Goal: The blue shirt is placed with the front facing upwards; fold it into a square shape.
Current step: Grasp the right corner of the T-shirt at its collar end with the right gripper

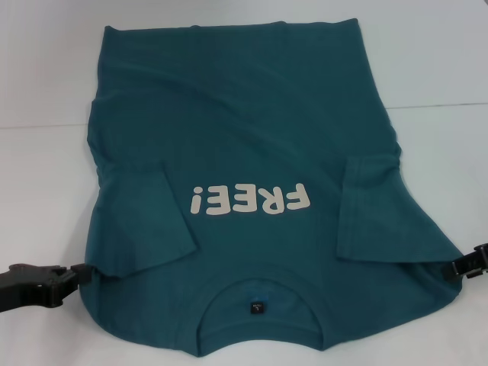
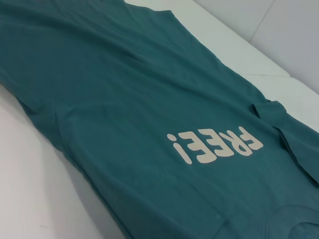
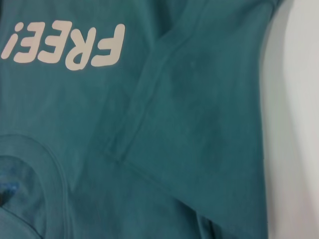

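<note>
A large dark teal-blue cotton T-shirt [image 1: 252, 152] lies front-up on a white table [image 1: 435, 69], collar nearest the robot, both short sleeves already folded inward beside the off-white "FREE!" lettering [image 1: 250, 200]. The black left gripper [image 1: 80, 272] and black right gripper [image 1: 461, 267] sit at the shoulder edges; the left is shut on the cloth; whether the right pinches cloth cannot be told. Judged risk: uneven lifting could spring the sleeves open and skew the far hem

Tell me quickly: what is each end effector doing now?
Left end effector: at the shirt's left shoulder edge; shut on the cloth.
Right end effector: at its right edge; grip cannot be told.
</note>
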Motion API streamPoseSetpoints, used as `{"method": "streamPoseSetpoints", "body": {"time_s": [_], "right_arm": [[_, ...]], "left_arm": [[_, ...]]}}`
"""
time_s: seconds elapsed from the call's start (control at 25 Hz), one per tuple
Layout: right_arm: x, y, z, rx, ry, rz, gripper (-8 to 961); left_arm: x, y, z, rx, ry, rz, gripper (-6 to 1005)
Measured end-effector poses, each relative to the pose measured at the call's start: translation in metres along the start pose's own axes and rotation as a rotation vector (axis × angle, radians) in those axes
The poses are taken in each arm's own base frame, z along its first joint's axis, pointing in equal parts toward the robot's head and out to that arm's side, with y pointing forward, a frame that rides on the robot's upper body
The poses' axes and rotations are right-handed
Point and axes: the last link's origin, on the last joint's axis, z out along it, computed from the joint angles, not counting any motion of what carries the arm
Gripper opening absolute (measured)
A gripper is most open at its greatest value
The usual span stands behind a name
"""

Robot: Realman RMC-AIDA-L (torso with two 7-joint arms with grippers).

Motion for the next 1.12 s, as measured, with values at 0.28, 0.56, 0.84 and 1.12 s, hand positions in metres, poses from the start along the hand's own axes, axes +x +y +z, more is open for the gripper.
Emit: {"method": "streamPoseSetpoints", "body": {"time_s": [0.28,0.56,0.84,1.12], "right_arm": [[0.002,-0.001,0.01,0.006,0.031,-0.004,525],[0.0,0.001,0.014,0.015,0.029,-0.034,327],[-0.002,0.0,0.015,0.026,0.014,-0.04,72],[0.0,0.0,0.015,0.007,0.005,-0.05,12]], "left_arm": [[0.0,0.0,0.0,0.0,0.0,0.0,2],[0.0,0.0,0.0,-0.001,0.001,-0.001,2],[-0.001,0.0,0.0,0.001,0.001,-0.005,2],[-0.001,0.001,0.0,-0.007,0.0,-0.005,2]]}}
